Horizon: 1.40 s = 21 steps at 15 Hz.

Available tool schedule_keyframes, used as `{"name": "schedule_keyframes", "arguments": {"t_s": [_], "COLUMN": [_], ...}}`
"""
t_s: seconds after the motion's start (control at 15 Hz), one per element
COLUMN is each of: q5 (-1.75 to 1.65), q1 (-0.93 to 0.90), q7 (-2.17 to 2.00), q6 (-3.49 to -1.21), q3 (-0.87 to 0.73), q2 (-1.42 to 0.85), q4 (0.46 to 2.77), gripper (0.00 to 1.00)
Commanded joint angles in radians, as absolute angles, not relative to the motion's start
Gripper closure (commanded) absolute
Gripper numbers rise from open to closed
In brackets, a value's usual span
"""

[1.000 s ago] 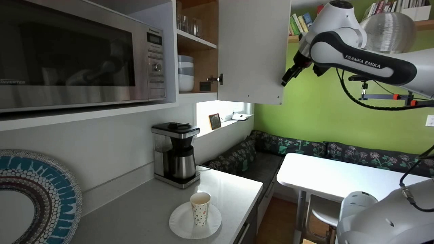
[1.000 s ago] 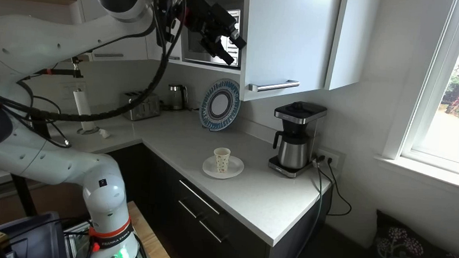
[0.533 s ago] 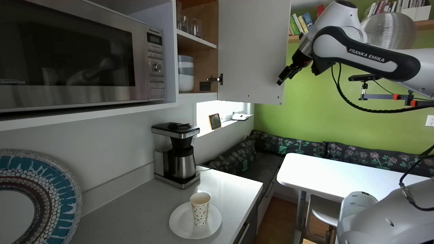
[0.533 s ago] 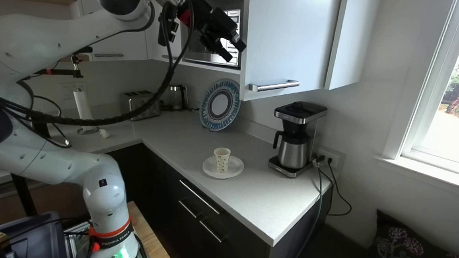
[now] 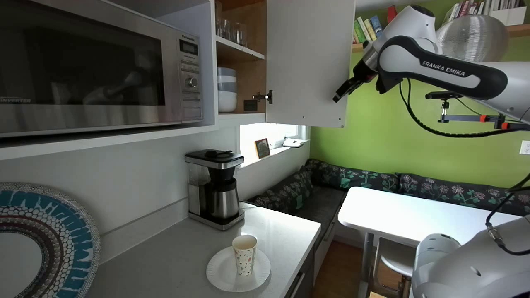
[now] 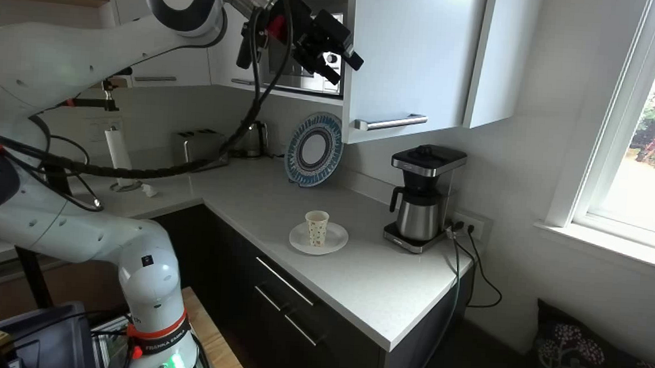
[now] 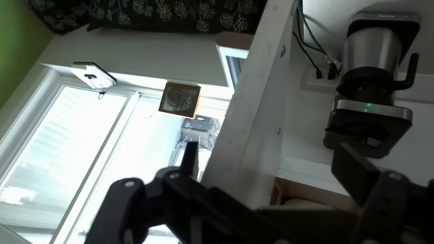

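Note:
My gripper (image 6: 344, 70) is raised high above the counter and stands open, with nothing held between its fingers. It is nearest to the cabinet door (image 5: 308, 62), which is swung wide open; from an exterior view the black fingers overlap the door's outer edge. Looking from the wrist, the door's edge (image 7: 237, 128) runs slantwise through the gap between the spread fingers (image 7: 352, 169). Whether they touch it I cannot tell. Inside the cabinet are stacked bowls (image 5: 227, 93) and drinking glasses (image 5: 238, 34). A bar handle (image 6: 391, 122) sits low on the door's front.
A speckled paper cup (image 5: 245, 258) stands upright on a white paper plate (image 5: 219, 271) on the counter. Behind it is a coffee maker (image 6: 421, 218). A microwave (image 5: 83, 66) fills the neighbouring shelf. A patterned round platter (image 6: 329, 150) leans on the wall; a white table (image 5: 393, 211) stands beyond.
My gripper has shifted leftward in one exterior view and rightward in the other, its fingers overlapping the door more. The door, cup and plate have stayed put.

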State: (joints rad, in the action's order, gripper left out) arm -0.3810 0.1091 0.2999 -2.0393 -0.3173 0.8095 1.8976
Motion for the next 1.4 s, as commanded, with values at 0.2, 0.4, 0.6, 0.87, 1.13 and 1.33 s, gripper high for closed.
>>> {"name": "schedule_keyframes", "arguments": {"t_s": [0.2,0.4,0.6,0.87,1.13,1.33], "q5": [-0.253,-0.200,-0.137,-0.067,0.004,0.072], "q1": [0.085,0.083,0.068,0.041,-0.007,-0.048], "q7": [0.293,0.263,0.226,0.184,0.182,0.190], "q6": [-2.035,-2.018,-2.004,-1.996,-2.048,-2.118], "q3": [-0.308,-0.277,-0.245,-0.198,-0.177,-0.184], "q2": [0.798,0.801,0.801,0.781,0.728,0.665], "q4": [1.896,1.888,1.890,1.886,1.878,1.861], "gripper": [0.00,0.00,0.00,0.00,0.00,0.00]}}
